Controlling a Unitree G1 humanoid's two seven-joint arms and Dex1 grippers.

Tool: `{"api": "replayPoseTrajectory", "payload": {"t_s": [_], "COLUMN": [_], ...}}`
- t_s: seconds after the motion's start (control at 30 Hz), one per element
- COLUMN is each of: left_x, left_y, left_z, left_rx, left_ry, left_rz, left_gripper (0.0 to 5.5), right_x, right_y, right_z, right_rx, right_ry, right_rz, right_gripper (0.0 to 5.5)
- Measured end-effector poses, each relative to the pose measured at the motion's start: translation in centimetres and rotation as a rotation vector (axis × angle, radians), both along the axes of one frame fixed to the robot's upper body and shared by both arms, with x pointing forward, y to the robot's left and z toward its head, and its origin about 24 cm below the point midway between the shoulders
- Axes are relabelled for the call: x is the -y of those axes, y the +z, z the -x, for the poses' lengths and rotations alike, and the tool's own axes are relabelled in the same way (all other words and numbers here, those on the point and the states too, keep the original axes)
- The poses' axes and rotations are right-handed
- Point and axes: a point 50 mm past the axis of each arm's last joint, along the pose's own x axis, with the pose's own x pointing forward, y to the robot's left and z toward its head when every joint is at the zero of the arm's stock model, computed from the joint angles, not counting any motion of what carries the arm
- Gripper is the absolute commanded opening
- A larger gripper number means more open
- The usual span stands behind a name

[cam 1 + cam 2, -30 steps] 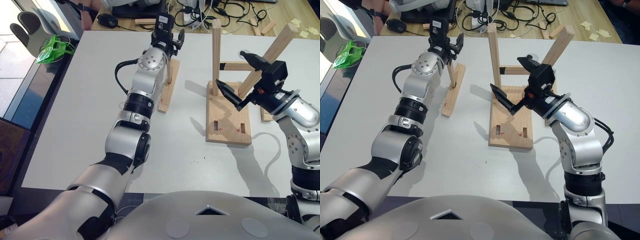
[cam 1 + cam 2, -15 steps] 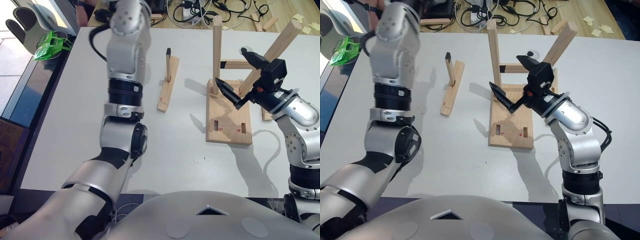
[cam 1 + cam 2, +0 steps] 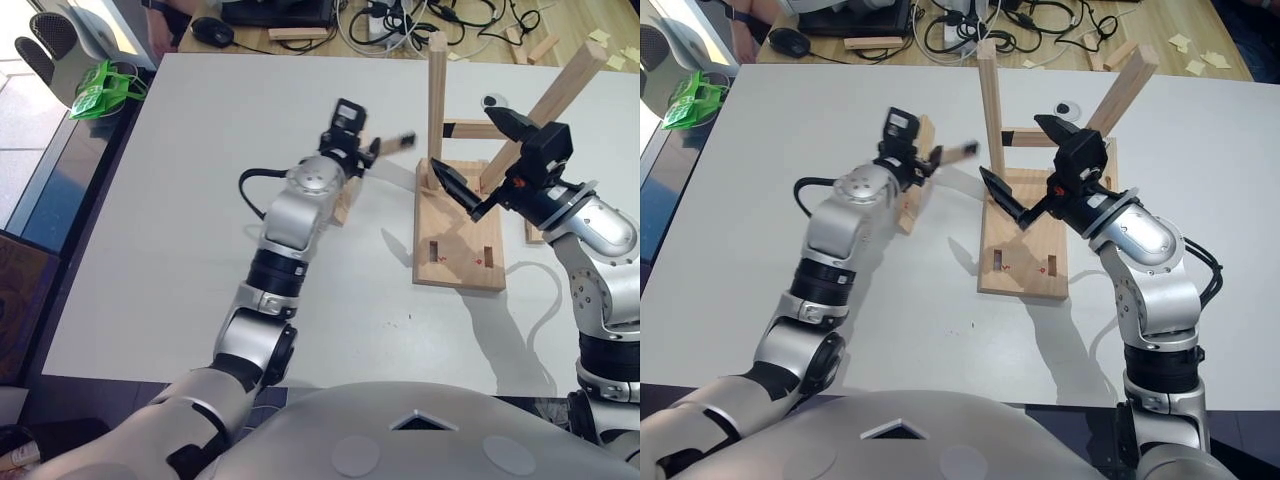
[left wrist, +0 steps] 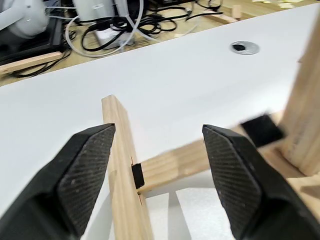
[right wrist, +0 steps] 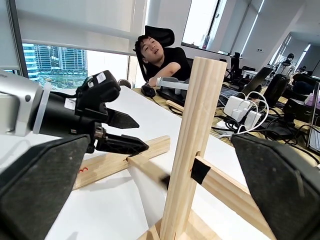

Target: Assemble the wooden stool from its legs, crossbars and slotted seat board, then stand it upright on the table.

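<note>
Two pale square-cut wood legs are standing in the flat seat board (image 3: 455,230) at the right of the white table (image 3: 150,200). One leg (image 3: 436,100) is upright and the other (image 3: 560,85) leans away, with a dark-ended crossbar (image 5: 225,189) between them. Two small rectangular slots (image 3: 432,252) at the board's near end are bare.

The right gripper (image 3: 460,138) is spread wide beside that frame, its ribbed black fingers holding nothing. Whether a finger brushes the leaning leg is hard to make out.

Over to the left: the left gripper (image 4: 157,135) is also released, its textured pads (image 4: 85,175) well apart. Between them lies a loose leg (image 4: 122,170) on the table with a crossbar (image 4: 175,162) jutting from its side to a blurred dark tip (image 4: 262,130). From the head views the arm hides most of that leg. Another strip of wood (image 3: 530,232) peeks out past the board, mostly covered by the right arm.
</note>
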Motion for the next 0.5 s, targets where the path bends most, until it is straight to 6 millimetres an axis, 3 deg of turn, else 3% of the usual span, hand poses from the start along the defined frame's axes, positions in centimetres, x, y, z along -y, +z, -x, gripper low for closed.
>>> {"api": "replayPoseTrajectory", "payload": {"t_s": [0.1,0.2,0.27,0.33,0.4,0.5], "left_x": [1.6,0.7,-1.5,-3.1,-3.2,-2.2], "left_y": [-0.6,-0.6,-0.4,1.4,2.7,3.1], "left_z": [0.8,0.4,-1.3,-3.5,-5.3,-6.6], "left_rx": [-0.002,0.012,0.016,0.034,-0.024,-0.121], "left_ry": [-0.103,-0.078,-0.009,0.047,0.035,-0.028], "left_rz": [-0.054,-0.077,-0.121,-0.119,-0.057,-0.022], "left_gripper": [3.23,3.23,3.23,3.23,3.23,3.23], "right_x": [0.0,0.0,0.0,-0.1,-0.1,-0.1], "right_y": [0.0,0.0,0.0,-0.1,-0.2,-0.3], "right_z": [-0.1,-0.1,-0.1,-0.1,-0.1,-0.1], "right_rx": [0.005,0.013,0.021,0.020,0.021,0.026], "right_ry": [-0.001,-0.004,-0.008,-0.009,-0.018,-0.038], "right_rz": [-0.002,-0.007,-0.004,-0.005,-0.005,-0.011], "right_gripper": [5.40,5.40,5.40,5.40,5.40,5.40]}}
